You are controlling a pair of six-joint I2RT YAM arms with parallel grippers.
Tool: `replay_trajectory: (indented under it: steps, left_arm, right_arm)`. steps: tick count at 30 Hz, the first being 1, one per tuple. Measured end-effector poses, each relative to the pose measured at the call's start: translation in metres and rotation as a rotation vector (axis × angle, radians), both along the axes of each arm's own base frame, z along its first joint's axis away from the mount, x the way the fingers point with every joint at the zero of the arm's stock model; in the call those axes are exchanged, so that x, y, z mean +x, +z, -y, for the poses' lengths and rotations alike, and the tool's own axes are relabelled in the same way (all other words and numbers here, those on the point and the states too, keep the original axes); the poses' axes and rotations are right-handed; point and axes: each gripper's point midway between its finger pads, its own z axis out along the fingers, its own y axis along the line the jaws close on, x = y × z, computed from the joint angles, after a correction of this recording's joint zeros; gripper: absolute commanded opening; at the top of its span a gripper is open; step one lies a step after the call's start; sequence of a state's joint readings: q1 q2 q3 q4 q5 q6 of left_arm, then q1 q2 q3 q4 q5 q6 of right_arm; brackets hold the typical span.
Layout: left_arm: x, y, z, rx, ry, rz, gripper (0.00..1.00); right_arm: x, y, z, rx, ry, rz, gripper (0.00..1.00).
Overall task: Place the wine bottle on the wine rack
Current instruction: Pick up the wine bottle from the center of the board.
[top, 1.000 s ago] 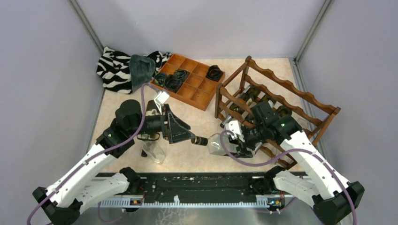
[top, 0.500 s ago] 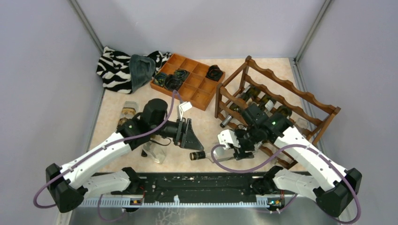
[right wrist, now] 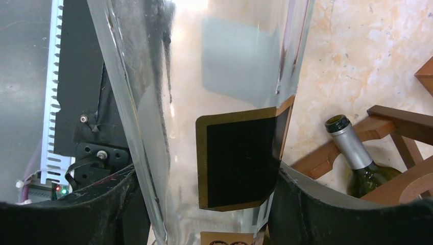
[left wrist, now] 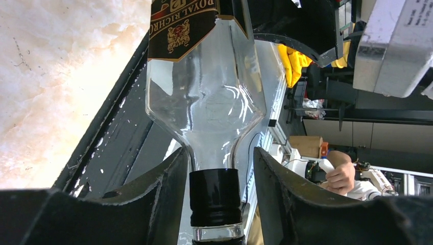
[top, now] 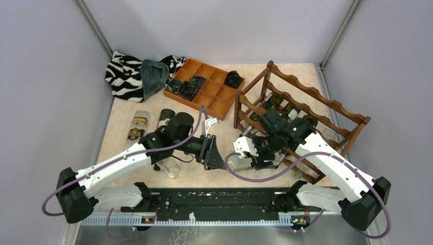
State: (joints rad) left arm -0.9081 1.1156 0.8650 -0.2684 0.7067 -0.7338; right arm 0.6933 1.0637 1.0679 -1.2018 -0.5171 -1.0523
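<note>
Left wrist view: how does the left gripper (left wrist: 219,153) stand?

Spread, one finger on either side of the wine bottle (left wrist: 204,92) at its neck, by the black cap, with slim gaps showing. Half a second ago, in the top view, it hung above and left of that neck. Now it has swung onto it at lower centre.

And the right gripper (right wrist: 204,178)?

Pinching the bottle's clear body, roughly level, just left of the wine rack (top: 327,99).

What do the containers hold?

The rack cradles several dark bottles (top: 286,106) on its lower tiers. The orange-brown tray (top: 217,97), upper centre, has dark coiled items (top: 186,89) in a few compartments.
</note>
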Motion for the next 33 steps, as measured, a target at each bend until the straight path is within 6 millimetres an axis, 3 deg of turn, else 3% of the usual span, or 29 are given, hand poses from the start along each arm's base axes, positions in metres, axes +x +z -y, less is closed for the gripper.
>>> replay_trajectory:
  steps: [7,11,13,19,24,28,33]
  left_arm:
    - [0.000,-0.007,0.001,0.013,0.002,-0.015,0.55]
    - [0.000,-0.008,0.001,0.014,-0.001,-0.011,0.43]
    - [0.000,-0.009,0.000,0.017,-0.002,-0.012,0.41]
    - [-0.001,-0.015,0.001,0.027,-0.017,-0.025,0.53]
    - [-0.003,-0.018,0.003,0.024,-0.041,-0.031,0.53]
    - [-0.003,-0.024,0.005,0.039,-0.053,-0.045,0.49]
    - [-0.005,-0.026,0.004,0.045,-0.065,-0.051,0.29]
  right_arm:
    - [0.000,-0.004,0.002,-0.025,-0.013,-0.014,0.00]
    - [-0.001,-0.004,0.002,-0.026,-0.013,-0.015,0.00]
    - [-0.001,-0.004,0.002,-0.028,-0.012,-0.018,0.00]
    - [-0.002,-0.004,0.004,-0.038,-0.020,-0.024,0.00]
    - [-0.002,-0.004,0.004,-0.042,-0.015,-0.016,0.00]
    - [0.000,-0.001,0.003,-0.039,-0.013,-0.002,0.00]
    - [0.000,0.000,0.004,-0.047,-0.016,0.002,0.00]
